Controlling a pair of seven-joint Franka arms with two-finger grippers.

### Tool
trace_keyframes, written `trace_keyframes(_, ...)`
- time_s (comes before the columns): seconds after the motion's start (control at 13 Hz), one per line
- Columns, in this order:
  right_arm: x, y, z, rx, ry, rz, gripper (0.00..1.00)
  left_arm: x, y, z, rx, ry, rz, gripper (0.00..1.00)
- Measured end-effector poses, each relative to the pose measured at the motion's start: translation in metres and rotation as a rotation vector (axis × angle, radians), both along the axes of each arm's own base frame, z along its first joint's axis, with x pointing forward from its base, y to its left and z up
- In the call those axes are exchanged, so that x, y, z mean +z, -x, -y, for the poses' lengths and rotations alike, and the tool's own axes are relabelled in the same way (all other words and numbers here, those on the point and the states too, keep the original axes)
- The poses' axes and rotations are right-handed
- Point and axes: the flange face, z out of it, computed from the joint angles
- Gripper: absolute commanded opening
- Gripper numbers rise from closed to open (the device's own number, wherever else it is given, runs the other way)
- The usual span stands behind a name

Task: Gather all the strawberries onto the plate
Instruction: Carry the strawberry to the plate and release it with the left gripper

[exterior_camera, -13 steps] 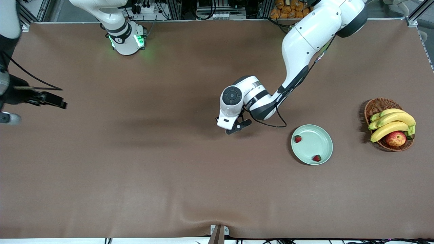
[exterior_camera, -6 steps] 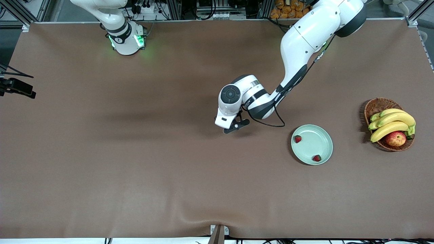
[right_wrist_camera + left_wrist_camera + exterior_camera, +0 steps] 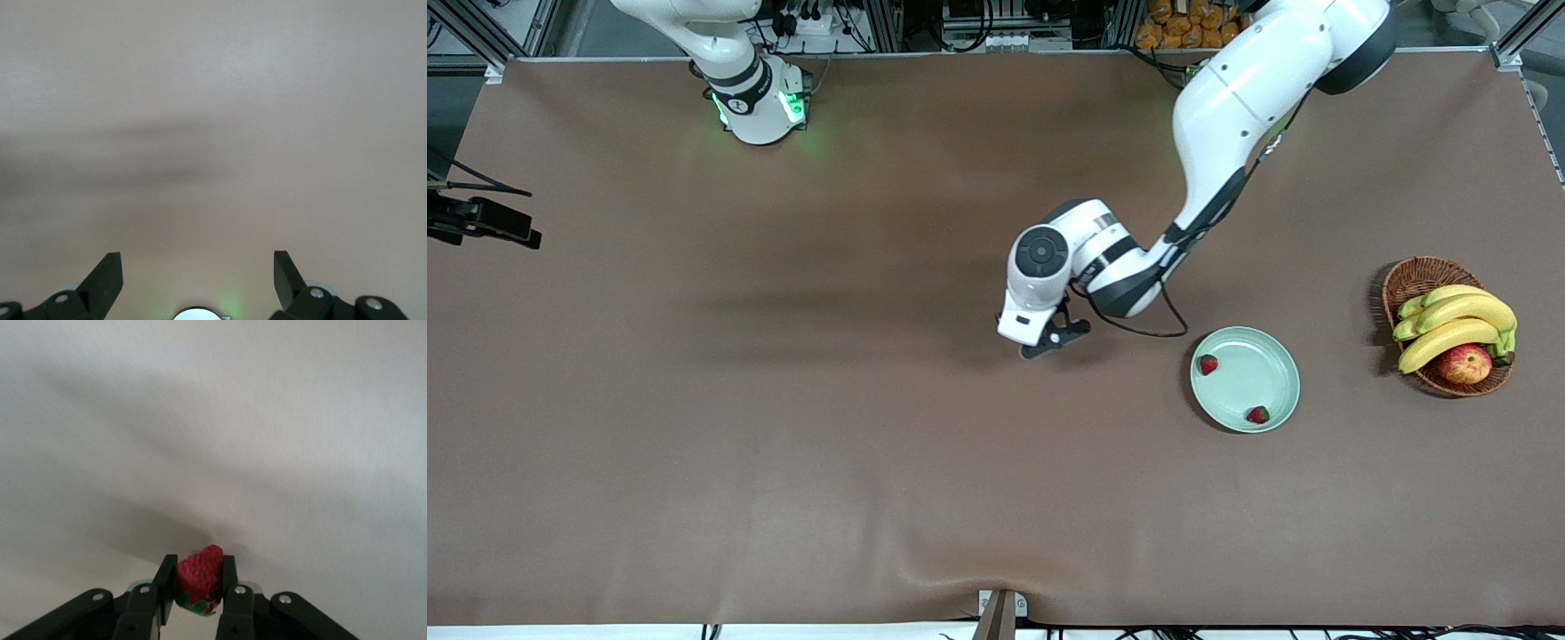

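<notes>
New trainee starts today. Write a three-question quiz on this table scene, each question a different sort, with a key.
1. True or false: the left gripper is shut on a strawberry.
2. How many strawberries lie on the plate? A) none B) one C) two
3. Fill in: the right gripper has its fingers ____ over bare table.

Key:
1. True; the berry sits pinched between the fingers, over bare table beside the plate.
2. C; one strawberry and another nearer the front camera.
3. open; it waits at the right arm's end and holds nothing.
</notes>
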Motion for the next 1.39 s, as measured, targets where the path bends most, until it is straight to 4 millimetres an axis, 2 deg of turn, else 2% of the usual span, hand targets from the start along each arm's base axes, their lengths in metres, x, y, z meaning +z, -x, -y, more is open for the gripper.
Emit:
trace_keyframes(0.15,0.0,0.0,0.0,0.0,-0.005,0.0,1.0,0.027,-0.037,-0.042,0.006,-0.008,0.024,0.0)
trace_keyframes(0.39,-0.003,-0.001,-0.002,0.002,-0.009,-0.001,1.0,0.048,-0.093,-0.133,-0.017,-0.024,0.026,0.0)
trace_keyframes(0.62,-0.012,-0.008,-0.012,0.009,-0.013,0.013,1.0,0.052,-0.122,-0.217,-0.091,-0.044,-0.027,0.0)
trace_keyframes(0.77,-0.018,-0.008,-0.015,0.008,-0.013,0.003,1.0,0.05,-0.133,-0.261,-0.134,-0.045,-0.059,0.0)
trace_keyframes(0.85,-0.019,-0.009,-0.014,0.007,-0.013,0.007,1.0,0.048,-0.136,-0.278,-0.155,-0.043,-0.07,0.06)
trace_keyframes(1.0,-0.018,-0.009,-0.014,0.005,-0.012,0.013,1.0,0.044,-0.141,-0.312,-0.206,-0.033,-0.085,0.99)
trace_keyframes(1.16,-0.018,-0.009,-0.013,0.004,-0.012,0.013,1.0,0.045,-0.147,-0.343,-0.226,-0.024,-0.086,1.0)
trace_keyframes(1.23,-0.018,-0.009,-0.013,0.003,-0.012,0.013,1.0,0.051,-0.148,-0.351,-0.225,-0.026,-0.082,1.0)
trace_keyframes(1.39,-0.016,-0.009,-0.013,0.003,-0.012,0.016,1.0,0.085,-0.149,-0.352,-0.226,-0.052,-0.057,1.0)
